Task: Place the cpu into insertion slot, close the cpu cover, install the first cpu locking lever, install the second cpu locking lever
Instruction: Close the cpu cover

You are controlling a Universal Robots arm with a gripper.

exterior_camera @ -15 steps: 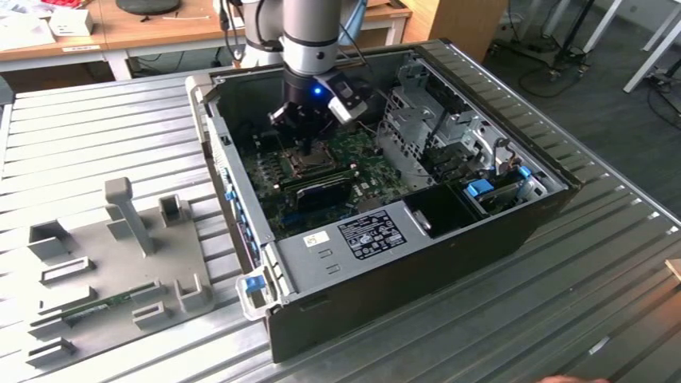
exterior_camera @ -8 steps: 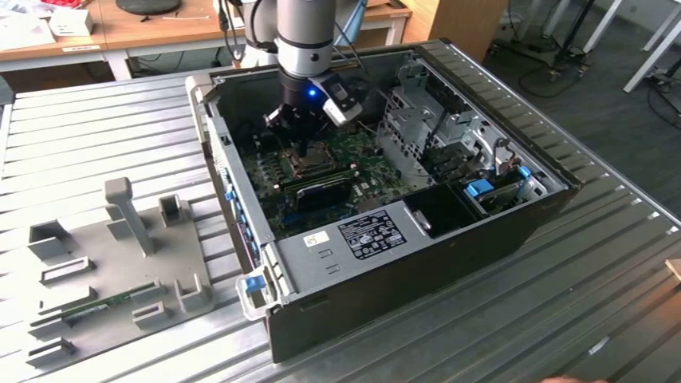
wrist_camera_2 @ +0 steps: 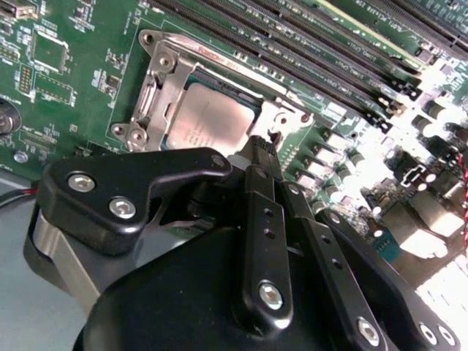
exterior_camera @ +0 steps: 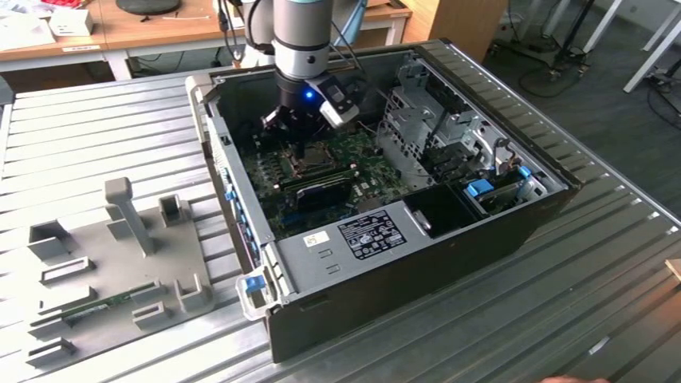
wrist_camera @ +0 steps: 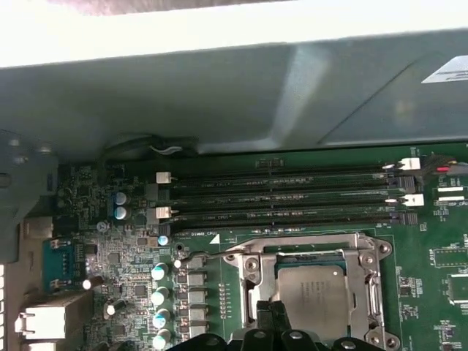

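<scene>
**Inspector A:** Item one. Where is the cpu (wrist_camera_2: 212, 121)?

**Inspector B:** We find it seated flat in the slot (exterior_camera: 315, 166) on the board (wrist_camera: 439, 292), inside the open case (exterior_camera: 426, 263) on the counter (exterior_camera: 107, 128). In both wrist views its grey top shows through the window of the cover (wrist_camera_2: 157, 80), which lies down around it.

**Inspector A:** And the gripper (wrist_camera_2: 263, 142)?

**Inspector B:** It hangs low inside the case. Its tip is at the cover's edge, on the side facing the row of capacitors. The fingers (wrist_camera_2: 263, 219) are pressed together, and we see nothing held between them. We cannot tell whether the tip touches the metal.

**Inspector A:** Which step is in hand?

**Inspector B:** In our judgement, placing the cpu and closing the cover are done, and the work stands at the locking levers. We cannot tell which lever is concerned, or whether either is already latched.

**Inspector A:** What does that step call for?

**Inspector B:** As we judge it, a steady push with the closed tip to carry the lever down and under its catch. The tip must keep off the cpu's top and the small parts beside the slot. We note slipping off the thin lever as the main risk.
</scene>
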